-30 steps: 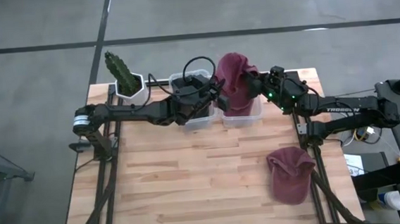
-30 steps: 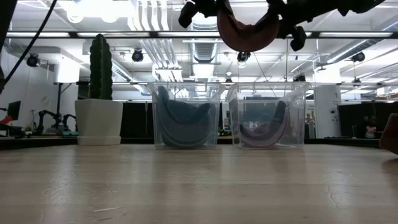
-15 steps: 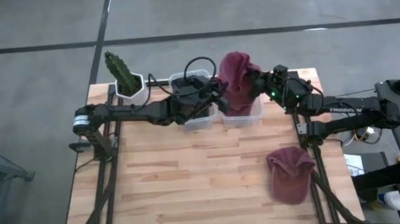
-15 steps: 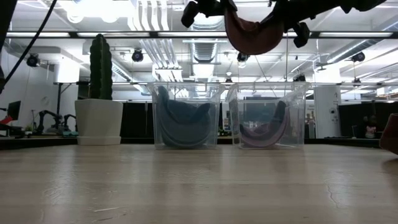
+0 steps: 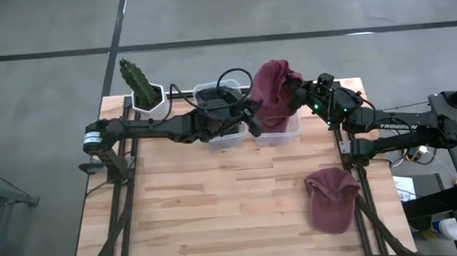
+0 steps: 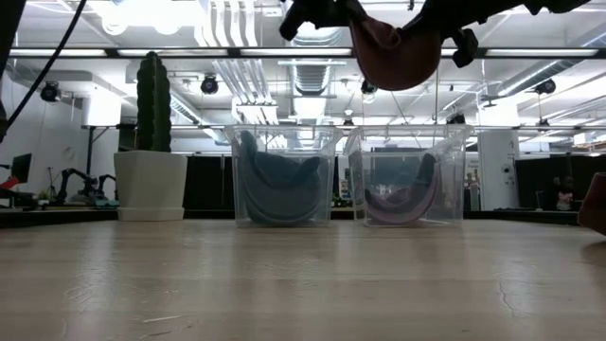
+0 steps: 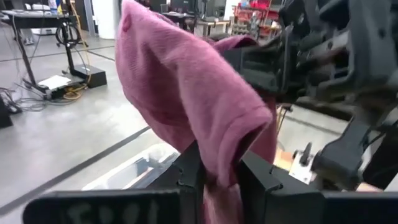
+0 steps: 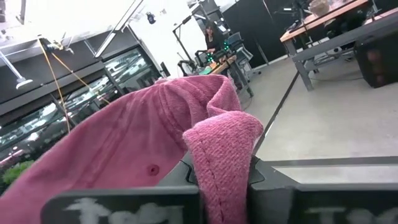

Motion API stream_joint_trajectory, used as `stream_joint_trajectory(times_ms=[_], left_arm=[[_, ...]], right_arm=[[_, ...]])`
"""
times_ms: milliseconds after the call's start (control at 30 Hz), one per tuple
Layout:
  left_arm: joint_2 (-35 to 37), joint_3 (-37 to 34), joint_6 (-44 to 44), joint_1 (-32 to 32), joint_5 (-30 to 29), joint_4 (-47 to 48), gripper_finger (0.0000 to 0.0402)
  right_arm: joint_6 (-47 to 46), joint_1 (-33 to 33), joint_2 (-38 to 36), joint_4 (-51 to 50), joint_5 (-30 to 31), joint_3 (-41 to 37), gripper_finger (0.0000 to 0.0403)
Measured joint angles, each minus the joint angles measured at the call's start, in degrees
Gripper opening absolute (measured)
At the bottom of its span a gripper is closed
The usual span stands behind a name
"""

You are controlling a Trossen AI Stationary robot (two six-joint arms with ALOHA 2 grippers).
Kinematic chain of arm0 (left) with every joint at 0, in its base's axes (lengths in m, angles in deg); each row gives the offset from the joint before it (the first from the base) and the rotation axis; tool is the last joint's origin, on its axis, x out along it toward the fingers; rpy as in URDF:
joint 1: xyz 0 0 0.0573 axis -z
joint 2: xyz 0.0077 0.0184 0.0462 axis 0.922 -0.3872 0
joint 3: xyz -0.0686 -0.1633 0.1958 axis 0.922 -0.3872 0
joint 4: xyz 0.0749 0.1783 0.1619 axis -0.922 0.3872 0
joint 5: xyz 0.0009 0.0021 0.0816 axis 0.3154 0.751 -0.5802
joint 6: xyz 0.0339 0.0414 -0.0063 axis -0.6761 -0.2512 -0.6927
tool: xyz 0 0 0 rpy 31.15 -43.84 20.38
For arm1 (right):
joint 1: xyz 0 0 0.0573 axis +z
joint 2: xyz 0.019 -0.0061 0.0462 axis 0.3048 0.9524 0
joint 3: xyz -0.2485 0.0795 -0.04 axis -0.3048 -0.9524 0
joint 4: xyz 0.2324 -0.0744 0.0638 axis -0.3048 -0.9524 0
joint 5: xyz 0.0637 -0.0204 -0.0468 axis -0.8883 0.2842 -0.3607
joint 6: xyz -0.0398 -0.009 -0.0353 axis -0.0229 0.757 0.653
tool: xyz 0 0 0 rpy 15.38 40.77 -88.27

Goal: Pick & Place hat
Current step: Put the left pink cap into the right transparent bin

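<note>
A: Where is the maroon cap (image 5: 272,88)?

B: Top centre of the high view, lifted above the right-hand clear bin (image 5: 278,129). The left end effector (image 5: 252,117) pinches one edge and the right end effector (image 5: 305,98) is clamped on the opposite edge.

A: Why both?

B: Probably to stretch it so it drops cleanly into that bin, which already holds a cap.

A: Anything waiting?

B: A second maroon cap (image 5: 332,199) lies lower right on the bench (image 5: 218,209).

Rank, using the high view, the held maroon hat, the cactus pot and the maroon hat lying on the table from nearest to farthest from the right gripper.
1. Held maroon hat: in the right gripper, above the bins.
2. Maroon hat lying on the table: near the table's front right.
3. Cactus pot: back left corner.
</note>
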Motion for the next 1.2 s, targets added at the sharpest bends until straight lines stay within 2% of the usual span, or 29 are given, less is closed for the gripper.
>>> stream_joint_trajectory(times_ms=[700,833,967,1200], left_arm=[[1.9,0.0,-0.9,-0.5,-0.3,10.5,0.0067],[3.3,0.0,-1.8,-0.5,-3.9,13.8,0.0073],[5.6,0.0,-1.8,-0.6,-8.5,17.1,0.0073],[8.7,0.0,-1.8,-0.5,-8.5,26.2,0.0074]], right_arm=[[-0.1,-0.4,-1.9,-2.6,3.6,0.0,0.0013],[-0.8,-0.4,-2.9,-5.3,5.0,0.0,0.0013],[-4.8,-0.5,-3.8,-8.0,6.2,0.0,0.0013],[-17.5,-0.5,-2.0,-15.3,9.6,0.0,0.0013]])
